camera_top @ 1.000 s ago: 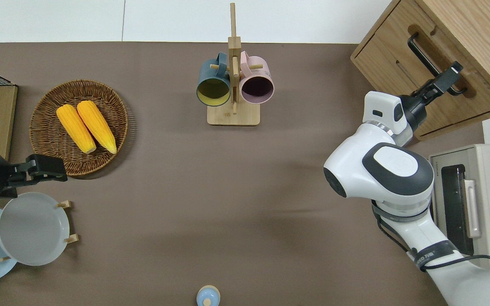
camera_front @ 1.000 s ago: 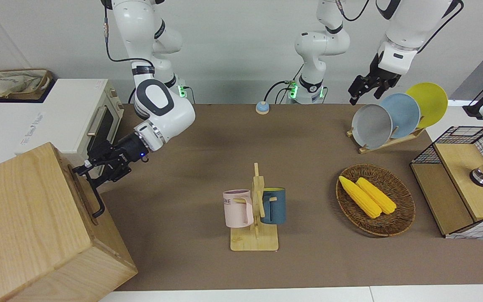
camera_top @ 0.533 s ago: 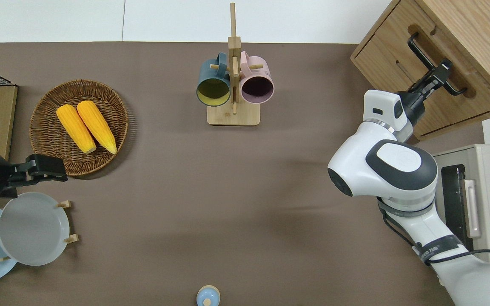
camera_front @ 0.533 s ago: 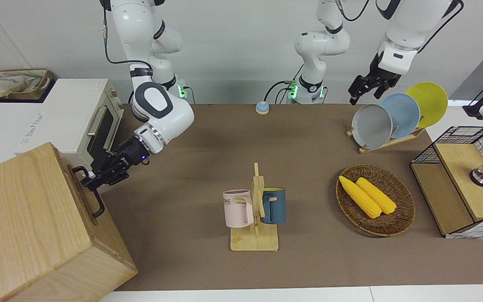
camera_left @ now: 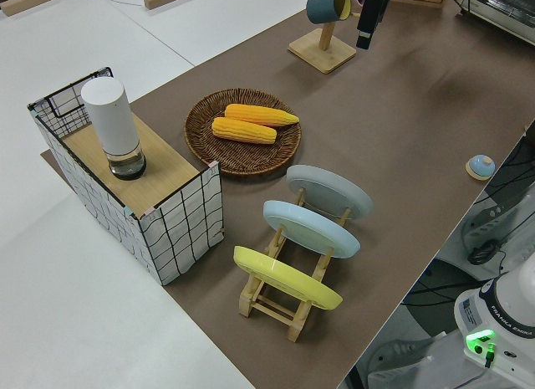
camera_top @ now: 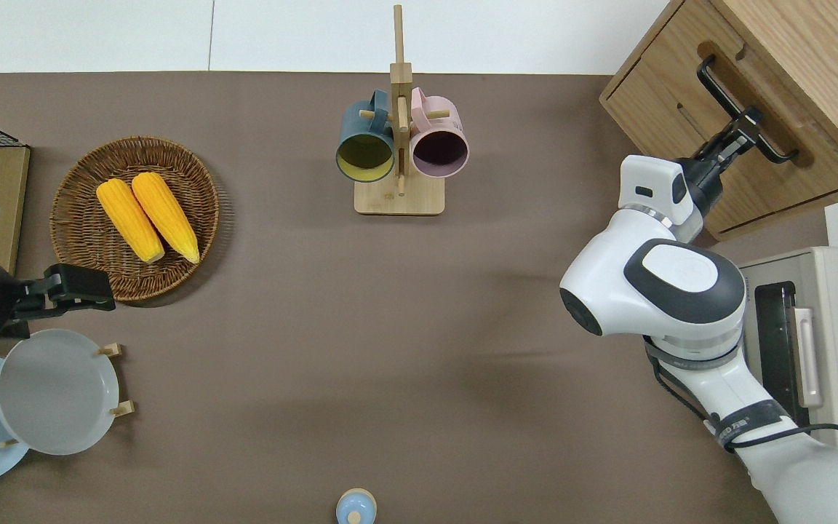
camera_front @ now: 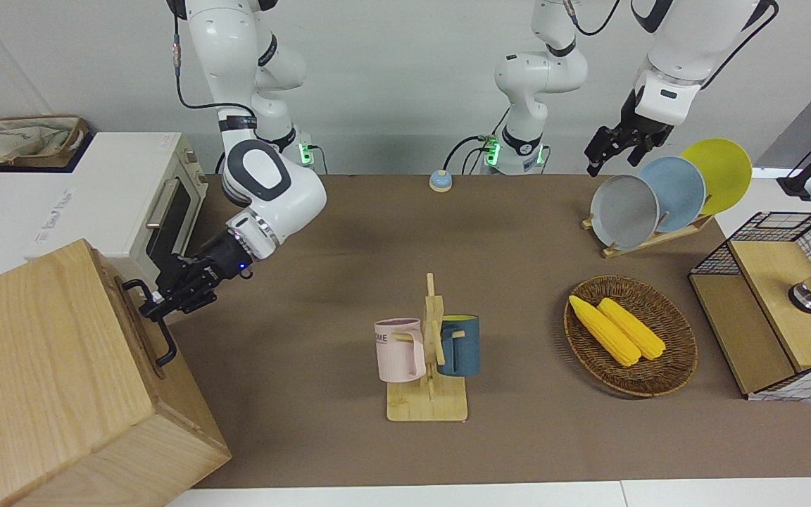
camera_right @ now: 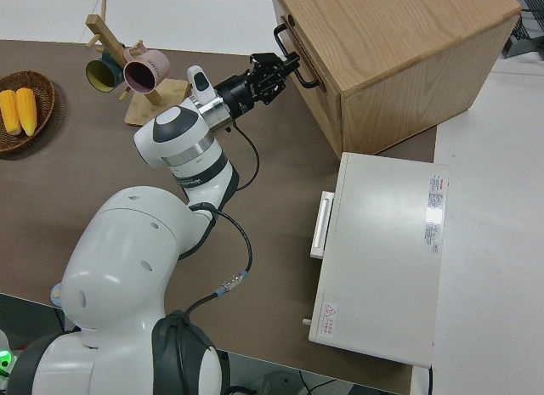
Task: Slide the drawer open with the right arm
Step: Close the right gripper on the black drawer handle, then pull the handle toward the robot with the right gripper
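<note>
Pincer (camera_front: 158, 304) of the right arm (camera_front: 265, 190) sits at the black bar handle (camera_top: 743, 109) of the drawer (camera_top: 724, 156), with its fingers clamped on the bar near the end closer to the robots. Drawer front lies nearly flush with the face of the pale wooden cabinet (camera_front: 46, 380), which stands at the right arm's end of the bench (camera_front: 349, 239), farther from the robots than the white toaster oven (camera_front: 124, 190). The arm reaches high across the bench, elbow raised and wrist angled toward the cabinet front.

Left arm is parked; its pincer (camera_top: 70, 287) shows the fingers wide apart.

Mug rack (camera_front: 428, 384) with a pink mug (camera_front: 400, 350) and a dark blue mug (camera_front: 460, 345) stands mid-bench. Wicker basket (camera_front: 673, 366) holding two corn cobs (camera_front: 617, 329) lies toward the left arm's end, with the plate rack (camera_front: 648, 236) nearer to the robots than the basket.
</note>
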